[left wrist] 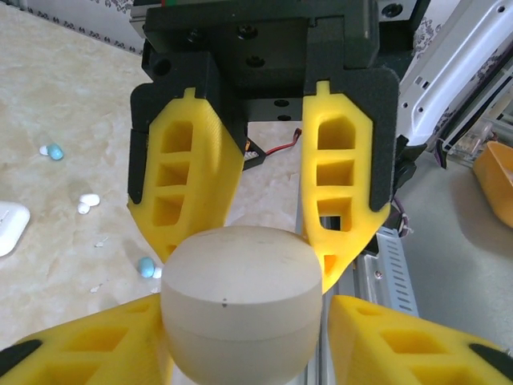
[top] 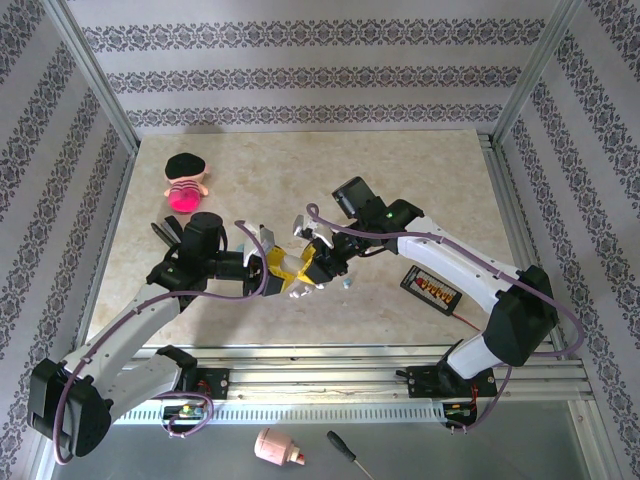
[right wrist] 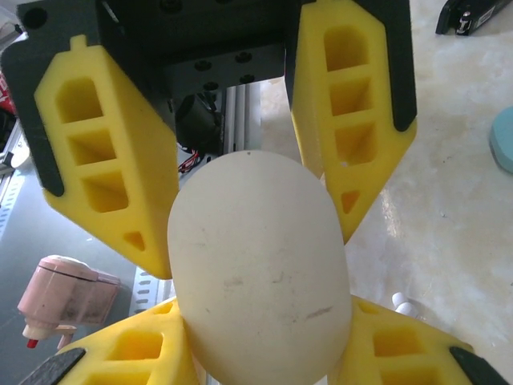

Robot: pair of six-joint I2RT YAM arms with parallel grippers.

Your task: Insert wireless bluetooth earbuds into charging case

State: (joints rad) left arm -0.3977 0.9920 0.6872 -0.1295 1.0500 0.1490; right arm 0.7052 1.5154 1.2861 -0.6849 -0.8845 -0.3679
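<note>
One gripper clamps a shut charging case as the other closes on it over a pale marbled table

The beige table (top: 400, 180) sits in an aluminium frame with striped, patterned walls (top: 300, 80) on three sides; a pink doll (top: 185, 183) lies at the far left, well apart. The left gripper (top: 283, 272) is closing its yellow fingers around the cream charging case (left wrist: 240, 297); the right gripper (top: 318, 268) is clamped on the same case from the opposite end. The case's seam is closed and its long axis runs from one gripper towards the other. The earbuds (left wrist: 86, 200) lie loose on the table beside the grippers, with a teal one (left wrist: 54, 151) farther off and another teal one (left wrist: 146, 267) nearer; they are too small to tell which way they point. A white case (left wrist: 10, 227) rests near them, and a teal case (right wrist: 503, 140) lies apart. A black device (top: 430, 288) sits to the right.
</note>
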